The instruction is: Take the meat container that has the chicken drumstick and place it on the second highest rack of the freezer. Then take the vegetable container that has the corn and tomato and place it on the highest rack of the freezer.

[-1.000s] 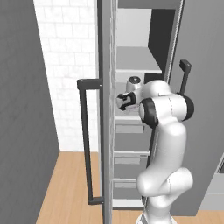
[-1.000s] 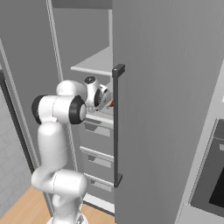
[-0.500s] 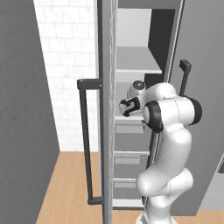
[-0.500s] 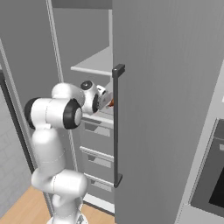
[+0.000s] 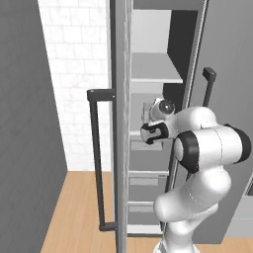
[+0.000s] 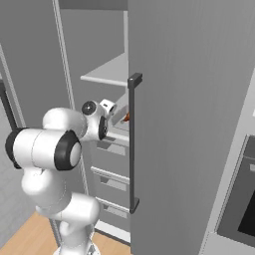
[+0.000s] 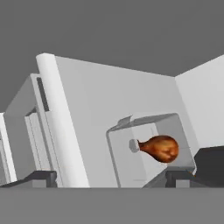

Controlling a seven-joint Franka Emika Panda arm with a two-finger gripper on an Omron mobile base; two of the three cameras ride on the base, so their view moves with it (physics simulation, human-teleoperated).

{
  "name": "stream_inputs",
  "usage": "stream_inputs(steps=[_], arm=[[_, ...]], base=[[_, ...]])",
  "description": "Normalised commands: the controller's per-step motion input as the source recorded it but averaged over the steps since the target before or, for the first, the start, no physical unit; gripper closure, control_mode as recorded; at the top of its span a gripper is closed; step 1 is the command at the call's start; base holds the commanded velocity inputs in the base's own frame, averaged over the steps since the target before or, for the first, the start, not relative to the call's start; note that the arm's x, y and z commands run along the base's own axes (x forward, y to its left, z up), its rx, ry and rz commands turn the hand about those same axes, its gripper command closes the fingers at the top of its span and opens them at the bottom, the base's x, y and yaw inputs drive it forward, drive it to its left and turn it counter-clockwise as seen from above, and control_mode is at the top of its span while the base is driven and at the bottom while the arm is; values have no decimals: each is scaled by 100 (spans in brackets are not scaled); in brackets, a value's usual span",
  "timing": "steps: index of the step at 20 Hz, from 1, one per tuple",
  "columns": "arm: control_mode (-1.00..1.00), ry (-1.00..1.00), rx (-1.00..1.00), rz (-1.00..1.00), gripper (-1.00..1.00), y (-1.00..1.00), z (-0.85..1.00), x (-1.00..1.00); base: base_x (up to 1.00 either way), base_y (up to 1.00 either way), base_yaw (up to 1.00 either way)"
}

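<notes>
Inside, glossy orange-brown chicken drumstick (image 7: pixel 159 148) (thin bone leftward) lies in its clear container (image 7: pixel 148 151).

One chicken drumstick (image 7: pixel 159 148), one meat container (image 7: pixel 131 153), two door handles (image 5: pixel 97 163).

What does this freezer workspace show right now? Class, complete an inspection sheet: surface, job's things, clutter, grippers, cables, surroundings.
Surface: second highest rack, white, carries the container.
Job's things: clear meat container on that rack, chicken drumstick inside; highest rack bare where seen.
Clutter: nothing seen.
Grippers: gripper with jaws open, holding nothing, just in front of the container.
Cables: nothing seen.
Surroundings: freezer door open, grey drawers below, wooden floor.
</notes>
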Motion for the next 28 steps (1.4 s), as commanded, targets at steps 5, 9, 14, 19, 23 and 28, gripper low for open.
stream_inputs(steps=[5, 9, 14, 19, 23, 28], arm=[[-100, -1, 7, 0, -100, 0, 67, -92], [-100, 0, 1, 0, -100, 0, 50, -100], [-100, 5, 0, 0, -100, 0, 50, -100], [-100, 30, 0, 0, -100, 0, 36, -77], [-100, 70, 0, 0, -100, -8, 2, -34], [-100, 68, -13, -1, -100, 0, 15, -62]], base=[[0, 0, 0], [0, 0, 0], [0, 0, 0], [0, 0, 0], [0, 0, 0], [0, 0, 0]])
